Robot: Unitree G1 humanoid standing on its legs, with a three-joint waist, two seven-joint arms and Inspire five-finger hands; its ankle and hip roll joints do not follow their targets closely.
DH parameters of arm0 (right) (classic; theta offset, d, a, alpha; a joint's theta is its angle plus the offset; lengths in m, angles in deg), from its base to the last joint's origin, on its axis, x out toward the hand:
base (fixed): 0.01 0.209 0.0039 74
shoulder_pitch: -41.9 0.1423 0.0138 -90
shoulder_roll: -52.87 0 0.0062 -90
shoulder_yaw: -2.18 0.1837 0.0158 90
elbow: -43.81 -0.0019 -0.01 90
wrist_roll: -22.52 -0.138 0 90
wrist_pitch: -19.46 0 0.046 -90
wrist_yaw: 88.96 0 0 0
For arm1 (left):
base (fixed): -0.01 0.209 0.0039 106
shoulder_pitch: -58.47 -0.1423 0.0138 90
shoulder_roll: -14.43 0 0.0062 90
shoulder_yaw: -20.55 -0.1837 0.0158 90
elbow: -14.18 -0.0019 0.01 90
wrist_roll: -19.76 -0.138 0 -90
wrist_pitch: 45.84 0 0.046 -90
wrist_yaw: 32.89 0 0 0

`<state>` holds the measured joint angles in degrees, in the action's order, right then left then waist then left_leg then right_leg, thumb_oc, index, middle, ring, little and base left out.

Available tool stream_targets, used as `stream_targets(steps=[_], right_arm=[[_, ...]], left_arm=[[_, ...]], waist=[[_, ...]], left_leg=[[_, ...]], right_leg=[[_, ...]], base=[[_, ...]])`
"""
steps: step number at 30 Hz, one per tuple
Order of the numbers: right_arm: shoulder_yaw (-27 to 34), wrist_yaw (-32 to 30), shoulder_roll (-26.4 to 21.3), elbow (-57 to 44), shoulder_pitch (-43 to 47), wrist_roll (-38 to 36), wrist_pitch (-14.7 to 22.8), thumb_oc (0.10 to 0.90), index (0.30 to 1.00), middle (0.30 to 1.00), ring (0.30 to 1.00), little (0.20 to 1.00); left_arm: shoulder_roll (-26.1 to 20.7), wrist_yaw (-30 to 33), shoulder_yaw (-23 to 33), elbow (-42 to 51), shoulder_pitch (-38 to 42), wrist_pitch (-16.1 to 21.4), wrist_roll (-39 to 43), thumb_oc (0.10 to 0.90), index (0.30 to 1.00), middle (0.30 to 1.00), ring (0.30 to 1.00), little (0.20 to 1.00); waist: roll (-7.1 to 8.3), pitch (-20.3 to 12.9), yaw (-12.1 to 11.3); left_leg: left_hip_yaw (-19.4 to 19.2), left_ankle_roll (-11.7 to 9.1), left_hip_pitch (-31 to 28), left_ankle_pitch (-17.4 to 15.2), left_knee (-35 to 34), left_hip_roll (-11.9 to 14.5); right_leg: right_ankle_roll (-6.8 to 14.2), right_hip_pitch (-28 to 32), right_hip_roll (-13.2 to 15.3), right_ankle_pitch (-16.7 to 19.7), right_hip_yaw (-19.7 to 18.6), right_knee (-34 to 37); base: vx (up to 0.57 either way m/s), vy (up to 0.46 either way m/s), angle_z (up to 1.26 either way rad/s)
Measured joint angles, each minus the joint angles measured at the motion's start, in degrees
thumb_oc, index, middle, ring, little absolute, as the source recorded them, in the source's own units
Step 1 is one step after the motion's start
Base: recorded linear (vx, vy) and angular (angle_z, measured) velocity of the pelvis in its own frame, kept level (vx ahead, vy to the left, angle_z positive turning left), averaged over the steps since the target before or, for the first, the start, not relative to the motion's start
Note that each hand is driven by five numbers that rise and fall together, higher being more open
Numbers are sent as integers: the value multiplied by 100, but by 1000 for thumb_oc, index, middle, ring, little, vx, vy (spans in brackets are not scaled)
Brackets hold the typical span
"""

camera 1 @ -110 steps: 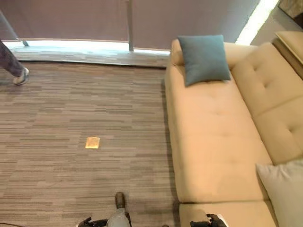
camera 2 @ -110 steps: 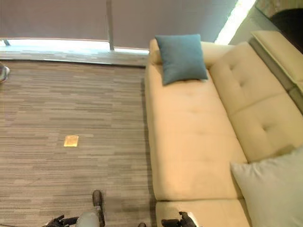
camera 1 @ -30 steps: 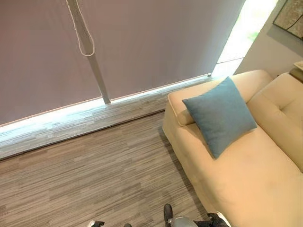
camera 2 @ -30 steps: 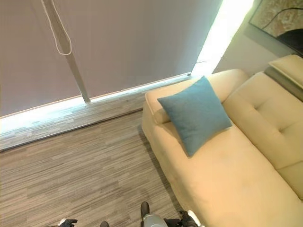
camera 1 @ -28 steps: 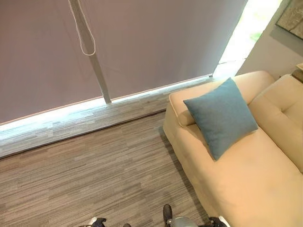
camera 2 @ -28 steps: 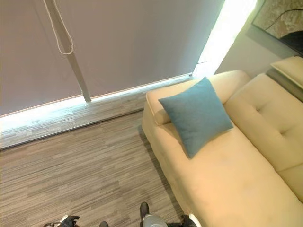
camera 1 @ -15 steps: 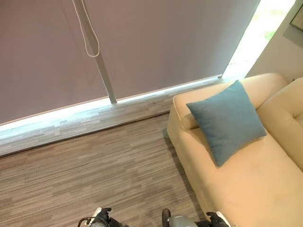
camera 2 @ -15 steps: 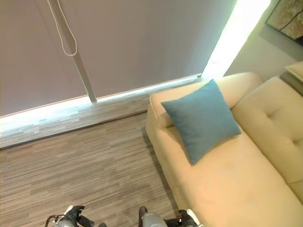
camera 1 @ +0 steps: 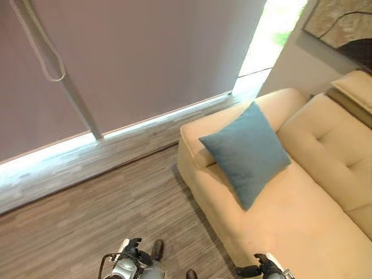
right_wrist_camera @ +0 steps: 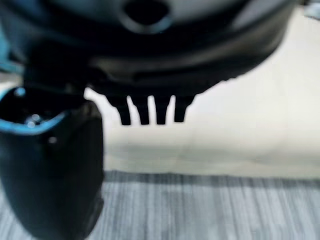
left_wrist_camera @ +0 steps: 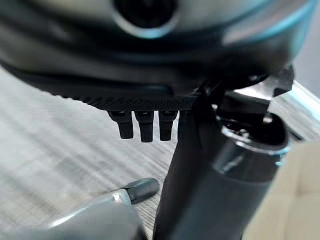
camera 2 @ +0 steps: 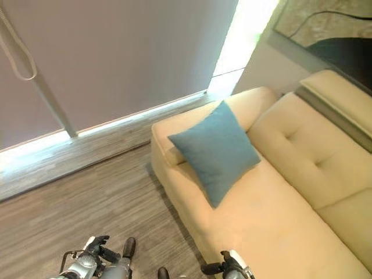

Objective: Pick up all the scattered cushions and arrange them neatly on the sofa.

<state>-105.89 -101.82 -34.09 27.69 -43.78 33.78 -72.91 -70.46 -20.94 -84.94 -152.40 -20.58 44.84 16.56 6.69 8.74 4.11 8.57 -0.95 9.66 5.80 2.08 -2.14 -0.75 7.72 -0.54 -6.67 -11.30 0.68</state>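
A blue cushion (camera 1: 246, 153) leans against the armrest at the far end of the beige sofa (camera 1: 302, 221), standing on one edge. My left hand (camera 1: 129, 260) hangs low over the floor, at the bottom of the eye views. Its fingers (left_wrist_camera: 142, 125) are straight and hold nothing. My right hand (camera 1: 264, 269) hangs by the sofa's near front edge. Its fingers (right_wrist_camera: 150, 112) are also straight and empty, with the sofa seat (right_wrist_camera: 240, 125) showing past them. Both hands are well short of the cushion.
Striped grey floor (camera 1: 87, 215) lies to the left of the sofa. A drawn blind with a looped cord (camera 1: 43, 52) covers the window behind, with a bright gap (camera 1: 264, 35) beside it. A framed picture (camera 1: 340, 26) hangs above the sofa's backrest.
The whole picture has shifted, so the camera has moved; the cushion keeps its place on the sofa. Both hands show slightly higher at the bottom edge.
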Motion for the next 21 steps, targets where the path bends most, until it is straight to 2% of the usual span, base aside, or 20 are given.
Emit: stream_targets(steps=[1,3,5,6,7,8,9,10,11,12,14,15,17,21], right_arm=[[75,11,78,37,-102,-3,-1,800,900,900,900,900],[105,22,159,32,-104,-15,-19,800,900,900,900,900],[39,32,207,-34,-109,-10,-10,800,900,900,900,900],[49,31,256,-51,-15,-6,-18,800,900,900,900,900],[44,24,266,-73,82,-7,-31,800,900,900,900,900],[66,17,267,-200,263,-11,-44,800,900,900,900,900],[42,24,272,-327,344,-11,5,800,900,900,900,900],[60,24,274,-506,367,-8,43,800,900,900,900,900],[29,32,305,-513,330,-1,54,800,900,900,900,900],[17,35,325,-516,313,4,53,800,900,900,900,900],[-17,62,350,-531,301,116,55,800,900,900,900,900],[-17,70,368,-573,259,160,59,800,900,900,900,900],[-2,67,276,-585,201,192,50,800,900,900,900,900],[66,33,1,-582,21,184,16,800,900,900,900,900]], left_arm=[[-16,-14,11,-35,-48,-77,-34,800,900,900,900,900],[-16,-7,-9,-131,-124,-159,-147,800,900,900,900,900],[-137,-6,-14,-151,-144,-199,-159,800,900,900,900,900],[-156,-4,-23,-114,-199,-224,-164,800,900,900,900,900],[-251,-3,-7,-109,-184,-239,-164,800,900,900,900,900],[-275,-2,-17,-114,-246,-263,-146,800,900,900,900,900],[-319,2,11,-114,-368,-273,-144,800,900,900,900,900],[-352,1,-10,-106,-389,-287,-140,800,900,900,900,900],[-416,5,0,-89,-410,-277,-140,800,900,900,900,900],[-444,4,0,-35,-419,-266,-140,800,900,900,900,900],[-512,2,0,51,-509,-263,-142,800,900,900,900,900],[-577,-2,2,81,-604,-259,-144,800,900,900,900,900],[-538,-18,3,77,-658,-271,-146,800,900,900,900,900],[-408,-28,-10,128,-597,-262,-213,800,900,900,900,900]], waist=[[24,-20,25],[-46,-5,80],[-85,-13,134],[-88,-16,73],[-102,8,80],[-149,35,-27],[-193,38,-98],[-256,39,-15],[-266,39,-79],[-267,28,-157],[-201,-51,-234],[-82,-144,-229],[-116,-203,-127],[-180,-239,92]], left_leg=[[-133,93,-224,60,-274,-31],[-351,326,-630,192,-660,-49],[-541,478,-731,84,-672,-108],[-877,535,-774,36,-705,-101],[-1012,571,-800,3,-708,-97],[-1520,601,-844,-106,-712,-21],[-1716,564,-891,-154,-710,35],[-1837,576,-945,-227,-715,96],[-1994,553,-1017,-274,-713,150],[-2115,534,-1072,-322,-713,187],[-2340,452,-1112,-393,-717,210],[-2411,392,-1130,-421,-715,165],[-2402,330,-1123,-406,-714,208],[-2386,270,-1107,-419,-712,333]], right_leg=[[115,-68,76,-88,-5,-248],[446,-294,127,-357,-4,-872],[553,-468,199,-376,10,-858],[608,-743,274,-259,17,-988],[597,-910,334,-194,124,-986],[518,-1234,585,20,974,-987],[586,-1408,692,45,1382,-987],[634,-1384,851,82,1866,-983],[647,-1366,961,89,2188,-983],[648,-1353,993,93,2349,-978],[706,-1352,1092,187,2469,-912],[740,-1299,1132,561,2511,-721],[661,-1151,984,745,2517,-435],[622,-1142,824,725,2481,-342]], base=[[214,242,-58],[157,203,-61],[105,227,-66],[72,242,-95],[43,180,-147],[30,128,-161],[27,120,-143],[71,214,-99],[90,174,-60],[112,144,-79],[92,57,-64],[75,42,-43],[87,39,-25],[135,30,-8]])
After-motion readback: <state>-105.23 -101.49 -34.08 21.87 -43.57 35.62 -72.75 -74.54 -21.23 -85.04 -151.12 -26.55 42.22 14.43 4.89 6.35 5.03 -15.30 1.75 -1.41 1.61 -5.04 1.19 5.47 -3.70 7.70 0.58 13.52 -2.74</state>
